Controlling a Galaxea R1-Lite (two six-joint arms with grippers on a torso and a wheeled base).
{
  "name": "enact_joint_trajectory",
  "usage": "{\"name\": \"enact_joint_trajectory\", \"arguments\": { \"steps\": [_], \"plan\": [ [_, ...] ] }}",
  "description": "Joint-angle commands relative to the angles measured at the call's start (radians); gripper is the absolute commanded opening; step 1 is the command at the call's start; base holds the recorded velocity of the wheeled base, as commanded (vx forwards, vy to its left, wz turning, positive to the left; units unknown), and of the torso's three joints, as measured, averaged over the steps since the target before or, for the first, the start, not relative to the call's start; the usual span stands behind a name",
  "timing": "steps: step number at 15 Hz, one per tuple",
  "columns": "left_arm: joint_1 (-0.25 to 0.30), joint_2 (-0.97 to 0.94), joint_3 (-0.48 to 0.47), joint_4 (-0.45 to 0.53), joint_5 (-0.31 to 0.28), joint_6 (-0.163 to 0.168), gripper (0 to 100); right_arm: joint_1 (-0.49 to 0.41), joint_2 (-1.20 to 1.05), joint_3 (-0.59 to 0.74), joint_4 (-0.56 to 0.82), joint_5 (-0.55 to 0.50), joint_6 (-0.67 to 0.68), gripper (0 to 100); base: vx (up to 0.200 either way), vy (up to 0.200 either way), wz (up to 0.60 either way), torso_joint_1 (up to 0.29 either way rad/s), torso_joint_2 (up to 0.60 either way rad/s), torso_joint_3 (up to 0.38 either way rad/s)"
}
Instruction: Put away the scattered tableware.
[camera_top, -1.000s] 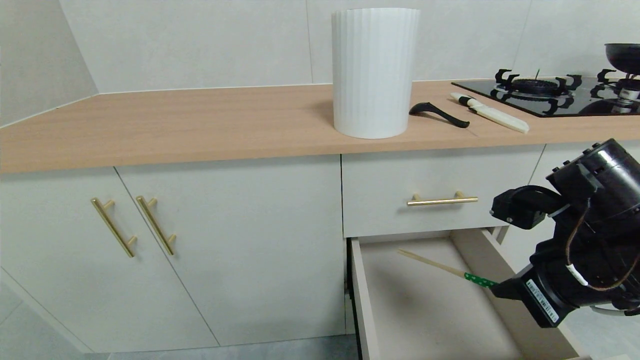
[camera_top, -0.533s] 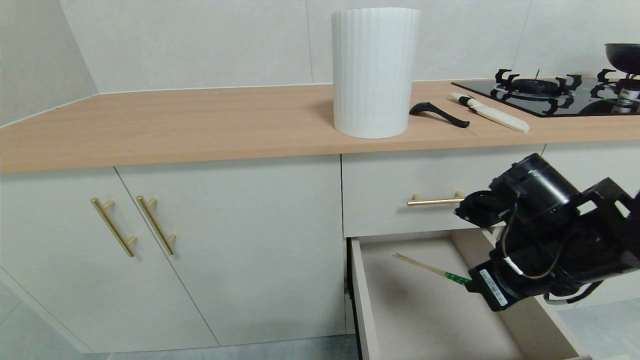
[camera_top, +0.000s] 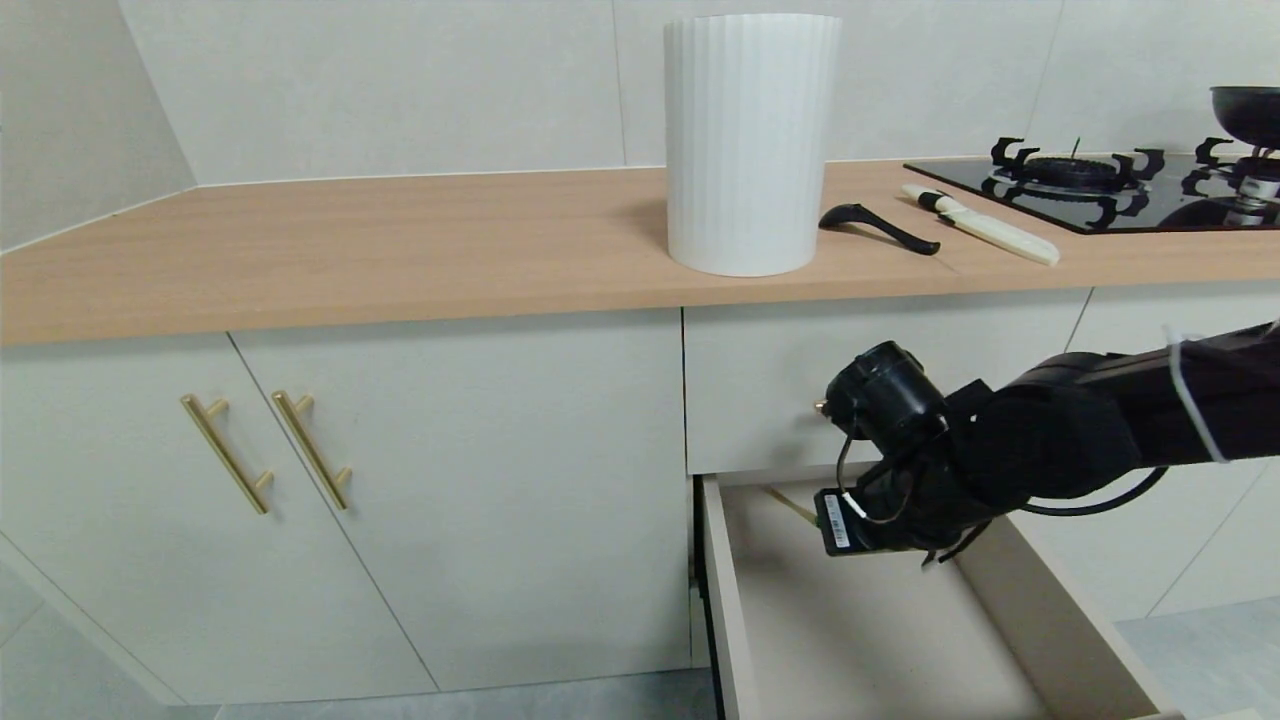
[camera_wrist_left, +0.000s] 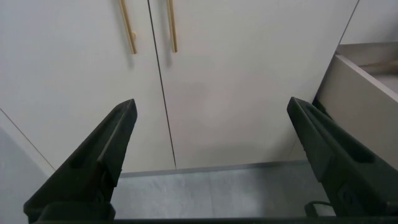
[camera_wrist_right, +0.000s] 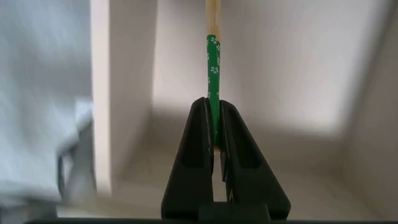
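My right gripper (camera_wrist_right: 215, 127) is shut on a wooden chopstick (camera_wrist_right: 212, 62) with a green patterned end. In the head view the right arm reaches into the open lower drawer (camera_top: 1040, 620), and the chopstick's bare tip (camera_top: 785, 503) pokes out toward the drawer's back left corner. On the countertop lie a black spoon (camera_top: 878, 229) and a white knife (camera_top: 980, 224) with a black band, right of a tall white ribbed container (camera_top: 748, 145). My left gripper (camera_wrist_left: 211, 149) hangs open in front of the cabinet doors (camera_wrist_left: 205, 81), low near the floor, with nothing between its fingers.
A gas hob (camera_top: 1110, 190) sits at the counter's right end with a dark pan (camera_top: 1245, 105) on it. A shut drawer with a gold handle (camera_top: 822, 405) is above the open one. Two gold door handles (camera_top: 265, 450) are at the left.
My right arm has swung left and deeper into the open drawer, carrying the chopstick toward the back. The countertop items have not moved.
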Motion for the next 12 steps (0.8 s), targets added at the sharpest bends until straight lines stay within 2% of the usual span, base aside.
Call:
{"name": "enact_joint_trajectory", "arguments": {
  "steps": [1, 4, 12],
  "plan": [
    [0.0, 0.0, 0.0, 0.0, 0.0, 0.0, 100, 0.001, 0.084, 0.003, -0.042, -0.007, 0.025, 0, 0.0, 0.0, 0.0, 0.0, 0.0, 0.0],
    [0.0, 0.0, 0.0, 0.0, 0.0, 0.0, 100, 0.002, 0.15, 0.015, -0.088, -0.067, 0.028, 0, 0.0, 0.0, 0.0, 0.0, 0.0, 0.0],
    [0.0, 0.0, 0.001, 0.0, 0.0, 0.0, 100, 0.018, 0.311, 0.012, -0.11, -0.07, 0.027, 0, 0.0, 0.0, 0.0, 0.0, 0.0, 0.0]
  ]
}}
